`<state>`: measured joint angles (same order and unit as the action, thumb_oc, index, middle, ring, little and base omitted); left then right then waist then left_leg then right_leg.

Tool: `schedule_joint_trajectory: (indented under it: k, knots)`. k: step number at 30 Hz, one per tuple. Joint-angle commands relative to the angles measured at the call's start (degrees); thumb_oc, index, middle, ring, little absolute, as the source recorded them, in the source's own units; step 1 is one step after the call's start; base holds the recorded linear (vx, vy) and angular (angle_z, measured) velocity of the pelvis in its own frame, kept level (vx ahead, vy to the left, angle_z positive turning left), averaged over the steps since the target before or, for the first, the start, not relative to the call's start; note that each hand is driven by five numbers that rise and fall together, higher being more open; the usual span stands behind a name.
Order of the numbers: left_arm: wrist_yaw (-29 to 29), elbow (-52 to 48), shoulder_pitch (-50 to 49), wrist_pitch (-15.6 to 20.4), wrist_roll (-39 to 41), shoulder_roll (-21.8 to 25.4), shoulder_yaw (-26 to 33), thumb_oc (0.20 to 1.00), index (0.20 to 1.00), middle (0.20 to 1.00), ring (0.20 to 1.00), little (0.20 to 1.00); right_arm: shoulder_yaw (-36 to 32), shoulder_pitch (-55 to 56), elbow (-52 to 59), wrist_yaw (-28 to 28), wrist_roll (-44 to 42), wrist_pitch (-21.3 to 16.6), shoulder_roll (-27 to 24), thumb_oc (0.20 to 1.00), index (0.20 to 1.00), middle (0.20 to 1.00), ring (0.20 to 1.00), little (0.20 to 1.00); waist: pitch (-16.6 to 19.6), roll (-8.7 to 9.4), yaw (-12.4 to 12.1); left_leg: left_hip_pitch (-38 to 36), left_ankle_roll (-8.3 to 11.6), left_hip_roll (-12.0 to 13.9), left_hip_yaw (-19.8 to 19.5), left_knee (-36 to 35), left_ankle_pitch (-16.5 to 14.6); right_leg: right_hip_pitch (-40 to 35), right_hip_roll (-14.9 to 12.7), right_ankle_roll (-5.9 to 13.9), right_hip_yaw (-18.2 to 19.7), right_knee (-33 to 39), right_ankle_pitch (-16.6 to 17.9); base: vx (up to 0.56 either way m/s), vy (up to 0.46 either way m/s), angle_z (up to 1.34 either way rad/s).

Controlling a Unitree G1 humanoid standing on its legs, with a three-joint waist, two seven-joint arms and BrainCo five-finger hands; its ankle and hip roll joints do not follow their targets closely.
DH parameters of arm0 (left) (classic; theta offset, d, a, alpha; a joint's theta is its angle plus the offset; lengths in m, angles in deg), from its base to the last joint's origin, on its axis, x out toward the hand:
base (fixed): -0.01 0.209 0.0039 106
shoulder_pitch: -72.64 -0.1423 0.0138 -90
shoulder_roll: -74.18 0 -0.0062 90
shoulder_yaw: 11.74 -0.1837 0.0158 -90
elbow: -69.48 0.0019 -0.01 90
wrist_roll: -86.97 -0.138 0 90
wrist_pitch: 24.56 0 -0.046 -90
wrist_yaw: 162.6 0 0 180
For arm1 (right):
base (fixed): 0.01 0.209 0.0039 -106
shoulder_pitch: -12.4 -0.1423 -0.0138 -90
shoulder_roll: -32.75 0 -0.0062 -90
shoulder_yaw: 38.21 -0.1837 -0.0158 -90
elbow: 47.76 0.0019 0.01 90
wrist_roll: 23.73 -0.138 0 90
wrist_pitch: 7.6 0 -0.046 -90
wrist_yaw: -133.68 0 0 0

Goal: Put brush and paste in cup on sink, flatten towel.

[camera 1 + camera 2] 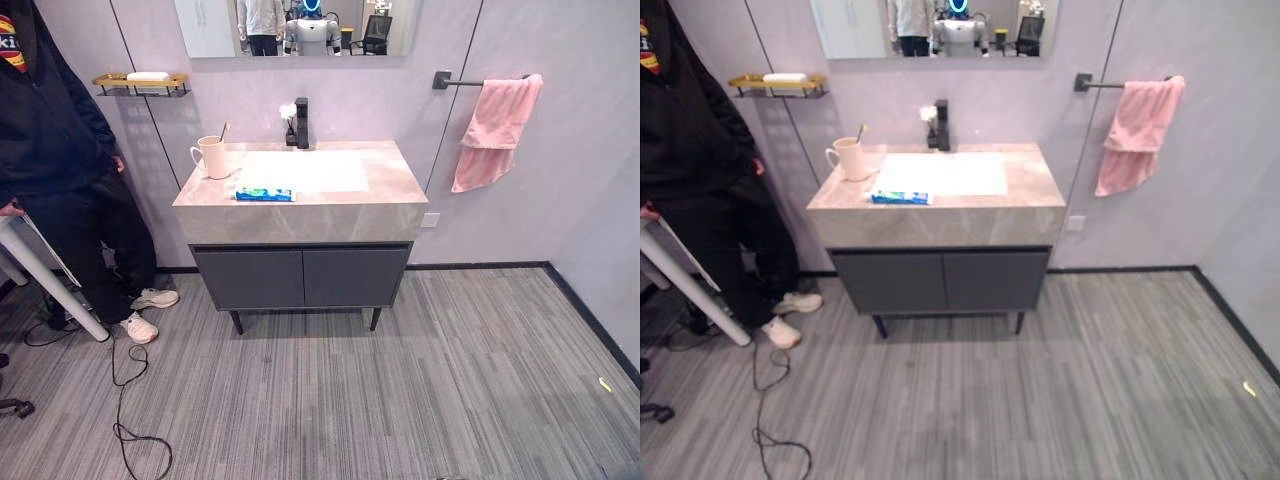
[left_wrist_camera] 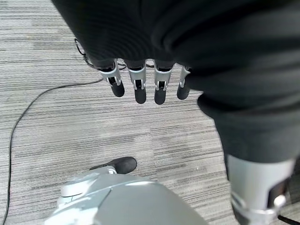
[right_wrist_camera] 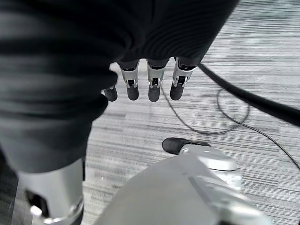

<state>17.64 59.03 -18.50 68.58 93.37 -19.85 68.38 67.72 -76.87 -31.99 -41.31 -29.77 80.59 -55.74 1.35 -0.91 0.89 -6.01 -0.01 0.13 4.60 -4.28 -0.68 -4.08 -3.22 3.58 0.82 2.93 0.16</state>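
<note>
Well apart: paste (image 1: pixel 265 194), hands (image 2: pixel 140 84).

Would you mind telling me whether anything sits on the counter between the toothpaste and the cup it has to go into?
Nothing visible does. The toothpaste lies at the sink counter's front edge, and the cup stands just behind it toward the left, with bare counter between them.

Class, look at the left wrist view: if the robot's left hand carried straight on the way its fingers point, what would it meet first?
Most likely the grey striped floor. The left hand hangs with relaxed fingers pointing down at it, holding nothing, and nothing seems to lie between, though depth is hard to judge.
</note>
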Motion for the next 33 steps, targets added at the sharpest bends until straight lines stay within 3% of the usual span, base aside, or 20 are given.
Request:
schedule_joint_trajectory:
  k: [1, 7, 15, 22, 27, 33]
  knots:
    - [-1.03, 1.51, 3.34, 1.63, 0.73, 0.76, 0.97, 1.000, 1.000, 1.000, 1.000, 1.000, 1.69, -3.22, -1.07, -0.68, 0.35, -1.83, -0.92, 1.000, 1.000, 1.000, 1.000, 1.000, -0.89, 1.81, 0.36, 0.51, 1.54, -0.57, -1.14, -0.72, 0.80, 0.76, -1.55, 2.90, -1.65, 1.20, 3.18, 0.00, 0.000, 0.00]
    - [-1.97, 0.55, 3.70, 2.58, 2.78, 0.24, 0.77, 1.000, 1.000, 1.000, 1.000, 1.000, -1.66, -4.79, 3.20, -1.94, -9.30, -3.85, -0.23, 1.000, 1.000, 1.000, 1.000, 1.000, -0.95, 1.68, 0.44, 0.10, 1.58, -0.38, -0.89, -0.72, 0.64, 0.42, -1.32, 2.78, -1.51, 1.13, 2.99, 0.00, -0.004, 0.07]
    - [-6.26, -10.64, 4.47, 6.29, 5.59, 1.16, -0.98, 1.000, 1.000, 1.000, 1.000, 1.000, 1.77, -6.19, 19.77, -5.13, -8.09, -6.78, -2.37, 1.000, 1.000, 1.000, 1.000, 1.000, -1.52, 1.82, -0.11, 0.15, 1.69, -0.25, -1.12, -0.72, 0.92, 0.43, -1.14, 2.88, -1.83, 0.82, 2.67, 0.00, 0.000, 0.00]
    - [-8.52, -18.38, 4.07, 8.28, 8.02, 1.87, -0.80, 1.000, 1.000, 1.000, 1.000, 1.000, 1.42, -5.08, 24.85, -7.64, -7.29, -7.98, -2.22, 1.000, 1.000, 1.000, 1.000, 1.000, -2.53, 2.07, -0.17, 0.90, 1.53, -0.27, -1.46, 1.58, 0.08, 0.84, -1.35, 2.71, -2.44, -1.47, 1.44, -0.02, -0.002, 0.02]
    - [-10.45, -26.85, 5.28, 10.04, 8.98, 3.47, -1.84, 1.000, 1.000, 1.000, 1.000, 1.000, 0.96, -5.83, 29.96, -9.47, -8.93, -9.11, -2.44, 1.000, 1.000, 1.000, 1.000, 1.000, -7.32, 2.34, 0.45, 8.86, 2.17, -0.49, -2.17, 13.28, -2.86, 9.10, -1.41, 2.64, -4.21, -14.69, -2.25, -0.17, 0.000, 0.11]
    - [-11.32, -28.13, 6.13, 10.28, 8.50, 3.53, -2.43, 1.000, 1.000, 1.000, 1.000, 1.000, 1.62, -6.58, 30.07, -9.86, -9.50, -9.34, -1.81, 1.000, 1.000, 1.000, 1.000, 1.000, -7.99, 2.76, 0.82, 13.13, 2.55, -0.18, -2.40, 21.15, -6.10, 12.29, -2.34, 2.75, -5.07, -21.23, -4.61, -0.04, 0.002, 0.13]
